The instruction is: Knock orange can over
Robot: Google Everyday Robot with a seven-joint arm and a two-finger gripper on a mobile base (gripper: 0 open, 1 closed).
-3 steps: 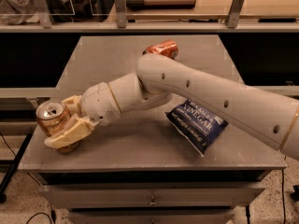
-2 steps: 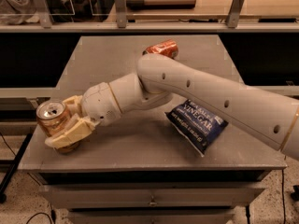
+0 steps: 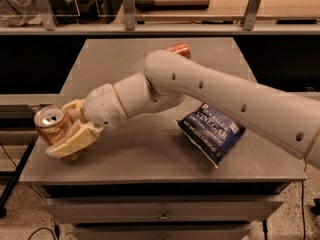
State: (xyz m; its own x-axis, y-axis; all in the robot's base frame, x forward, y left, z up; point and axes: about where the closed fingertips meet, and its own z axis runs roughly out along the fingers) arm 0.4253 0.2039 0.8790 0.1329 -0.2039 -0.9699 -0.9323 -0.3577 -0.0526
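The orange can point(image 3: 50, 123) stands at the table's front left corner, its silver top showing and its body leaning slightly to the left. My gripper point(image 3: 62, 134) is at that corner with its tan fingers point(image 3: 75, 140) on either side of the can's body, closed against it. The can's lower part is mostly hidden behind the fingers. My arm point(image 3: 210, 91) reaches in from the right across the table.
A blue vinegar chip bag point(image 3: 210, 132) lies at the front right of the grey table point(image 3: 150, 154). A redder can point(image 3: 178, 49) lies at the back, partly hidden by my arm. The orange can is close to the table's left edge.
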